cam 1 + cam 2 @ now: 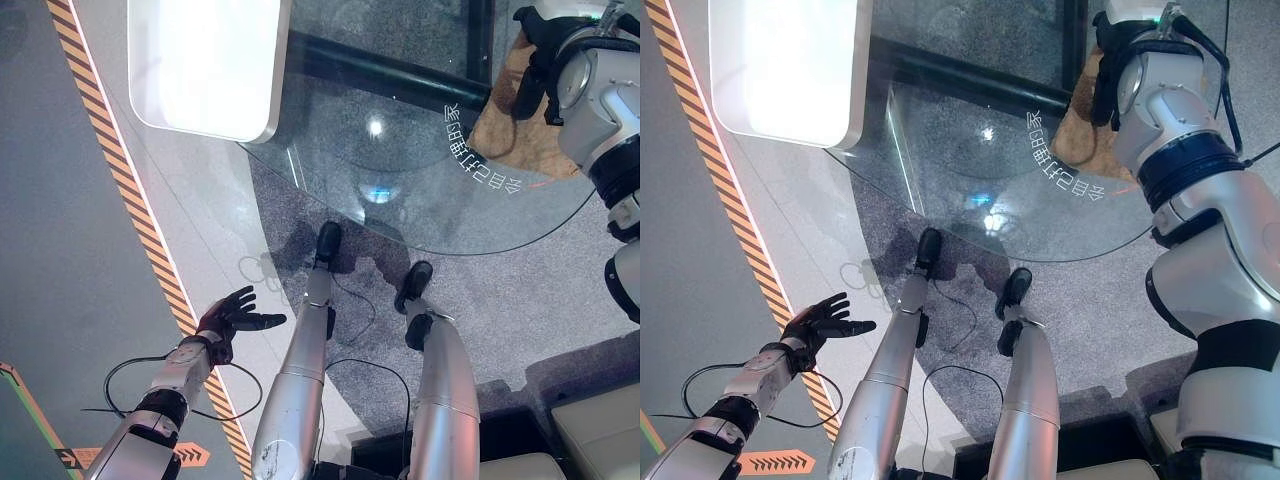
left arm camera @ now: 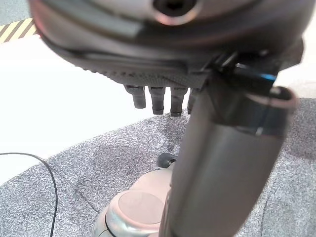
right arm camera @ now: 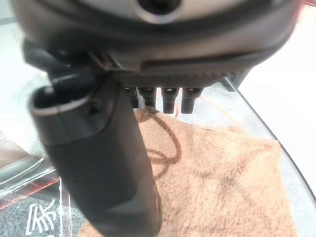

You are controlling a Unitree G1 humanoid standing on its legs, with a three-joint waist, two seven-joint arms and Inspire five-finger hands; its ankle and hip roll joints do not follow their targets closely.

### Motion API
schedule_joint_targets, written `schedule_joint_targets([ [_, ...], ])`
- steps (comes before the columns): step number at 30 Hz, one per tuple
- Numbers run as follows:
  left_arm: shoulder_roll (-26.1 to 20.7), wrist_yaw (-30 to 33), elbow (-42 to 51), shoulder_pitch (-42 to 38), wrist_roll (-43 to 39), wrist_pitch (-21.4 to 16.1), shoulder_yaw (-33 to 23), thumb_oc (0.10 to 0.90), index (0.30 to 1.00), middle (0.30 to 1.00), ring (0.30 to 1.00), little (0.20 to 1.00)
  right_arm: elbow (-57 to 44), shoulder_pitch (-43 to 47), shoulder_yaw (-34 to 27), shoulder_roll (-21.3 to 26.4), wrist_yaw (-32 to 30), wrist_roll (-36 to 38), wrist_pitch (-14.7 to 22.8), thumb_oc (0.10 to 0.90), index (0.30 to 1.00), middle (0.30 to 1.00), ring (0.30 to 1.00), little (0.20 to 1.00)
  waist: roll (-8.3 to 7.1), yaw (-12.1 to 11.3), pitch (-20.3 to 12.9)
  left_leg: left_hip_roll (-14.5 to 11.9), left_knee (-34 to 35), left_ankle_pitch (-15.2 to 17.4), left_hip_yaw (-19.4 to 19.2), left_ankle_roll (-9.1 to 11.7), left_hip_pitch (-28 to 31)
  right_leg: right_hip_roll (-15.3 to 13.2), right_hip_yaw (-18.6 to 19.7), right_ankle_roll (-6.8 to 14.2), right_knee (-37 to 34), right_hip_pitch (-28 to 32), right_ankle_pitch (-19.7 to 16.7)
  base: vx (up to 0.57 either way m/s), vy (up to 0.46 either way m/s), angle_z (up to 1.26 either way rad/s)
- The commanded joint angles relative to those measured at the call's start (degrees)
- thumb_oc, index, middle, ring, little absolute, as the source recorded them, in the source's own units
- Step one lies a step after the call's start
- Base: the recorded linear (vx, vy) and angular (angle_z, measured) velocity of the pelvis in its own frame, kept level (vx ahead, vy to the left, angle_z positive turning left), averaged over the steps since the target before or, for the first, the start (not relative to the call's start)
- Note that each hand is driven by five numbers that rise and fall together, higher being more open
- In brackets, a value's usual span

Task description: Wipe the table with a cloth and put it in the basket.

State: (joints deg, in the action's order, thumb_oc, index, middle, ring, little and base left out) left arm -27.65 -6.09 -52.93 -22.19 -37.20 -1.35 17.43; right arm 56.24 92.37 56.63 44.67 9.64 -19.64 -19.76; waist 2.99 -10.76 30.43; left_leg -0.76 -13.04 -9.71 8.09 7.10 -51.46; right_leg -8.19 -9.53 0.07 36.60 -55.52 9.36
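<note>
On the round glass table (image 1: pixel 420 200) the cloth (image 3: pixel 222 182) lies flat under the right hand (image 3: pixel 163 101), fingers straight, so wiping seems under way and next needs pressing sweeps; the left hand (image 1: pixel 232 315) hangs relaxed.

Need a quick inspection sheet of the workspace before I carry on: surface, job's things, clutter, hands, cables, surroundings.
Surface: round glass table, see-through, white print along its rim.
Job's things: tan cloth lying flat on the table near its edge; basket nothing seen.
Clutter: nothing seen.
Hands: right hand over the cloth, fingers straight, contact cannot be told; left hand open, low beside the table, holding nothing.
Cables: nothing seen besides the robot's own.
Surroundings: white panel by the table's far left, grey carpet beneath, striped floor tape at the left.
</note>
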Motion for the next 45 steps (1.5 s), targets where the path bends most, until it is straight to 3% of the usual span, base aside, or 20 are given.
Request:
schedule_joint_targets([
  [1,-1.58,-0.80,-1.13,4.46,0.59,0.24,0.04,0.800,0.900,0.900,0.900,0.900,3.27,0.58,2.66,2.06,3.74,1.08,-0.11,0.751,0.858,0.858,0.858,0.851,1.93,0.39,-0.64,5.26,-6.34,7.06,-5.20,-6.09,-0.09,3.46,-2.32,0.61,-12.63,2.47,-8.61,0.00,0.000,0.00],
  [3,-1.69,-0.89,-1.14,4.37,0.46,0.31,-0.05,0.800,0.900,0.900,0.900,0.900,3.51,0.66,3.01,2.19,4.94,0.29,-0.25,0.364,0.526,0.526,0.526,0.464,1.93,0.36,-0.64,5.32,-6.18,6.95,-5.17,-6.10,-0.12,3.47,-2.34,0.60,-12.80,2.47,-8.65,0.00,0.000,0.00],
  [5,-1.81,-1.00,-1.07,4.45,0.41,0.27,-0.04,0.800,0.900,0.900,0.900,0.900,3.72,0.64,3.32,2.25,5.95,0.42,-0.41,0.224,0.406,0.406,0.406,0.324,1.95,0.30,-0.64,5.34,-6.23,6.87,-5.09,-6.13,-0.26,3.45,-2.36,0.58,-12.76,2.37,-8.68,0.00,0.000,0.00],
  [6,-1.87,-1.05,-1.02,4.49,0.38,0.28,-0.06,0.800,0.900,0.900,0.900,0.900,3.72,0.61,3.41,2.31,6.20,0.69,-0.43,0.100,0.300,0.300,0.300,0.200,1.93,0.28,-0.64,5.34,-6.22,6.83,-5.08,-6.14,-0.28,3.45,-2.39,0.57,-12.77,2.38,-8.71,0.00,0.000,0.00],
  [21,-2.43,-1.61,-0.66,4.85,0.40,0.56,-0.47,0.800,0.900,0.900,0.900,0.900,4.88,-0.72,2.59,3.17,10.34,2.11,2.45,0.100,0.300,0.300,0.300,0.200,1.87,0.36,-0.64,5.40,-5.90,6.64,-5.05,-6.21,-0.01,3.40,-2.25,0.83,-13.34,2.47,-9.33,0.00,0.000,0.00],
  [45,-3.34,-2.84,-0.66,4.66,0.38,1.44,-0.83,0.800,0.900,0.900,0.900,0.900,4.66,-0.29,4.50,3.79,13.15,-1.83,3.53,0.100,0.300,0.300,0.300,0.200,1.45,0.45,-0.64,5.42,-5.59,6.65,-5.15,-6.42,0.54,3.58,-2.34,0.94,-14.08,3.05,-9.78,0.00,0.000,0.00],
])
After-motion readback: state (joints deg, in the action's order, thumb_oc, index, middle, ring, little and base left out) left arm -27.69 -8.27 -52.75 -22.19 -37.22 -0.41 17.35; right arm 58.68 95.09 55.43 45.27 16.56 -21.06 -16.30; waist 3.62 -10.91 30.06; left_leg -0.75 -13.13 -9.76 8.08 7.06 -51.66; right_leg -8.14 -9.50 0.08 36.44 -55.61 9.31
